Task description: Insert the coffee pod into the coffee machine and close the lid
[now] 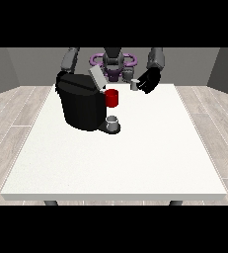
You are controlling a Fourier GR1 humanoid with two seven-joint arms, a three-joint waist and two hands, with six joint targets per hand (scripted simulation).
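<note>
A broad white tabletop (115, 163) fills most of the view, standing on a pale wooden floor (9, 118) between grey walls. At its far edge sits the robot (113, 62), small at the view's top, with both arms reaching forward over the surface. The next largest thing is the black coffee machine (81, 101), standing on the far left part of the tabletop; its grey lid (96, 77) is tilted up and open above the machine's top. A red part (112, 98) shows at the machine's front, on the side towards the middle of the tabletop, and below it a small grey cup (112, 121) stands on the machine's dark base. The robot hand at the view's right (149, 80) is raised above the far edge of the tabletop, to the right of the machine and apart from it, its black fingers curled round the small light-coloured coffee pod (134, 85), which is held in the air at about the height of the open lid. The robot hand at the view's left is hidden behind the machine, so its fingers cannot be told.
</note>
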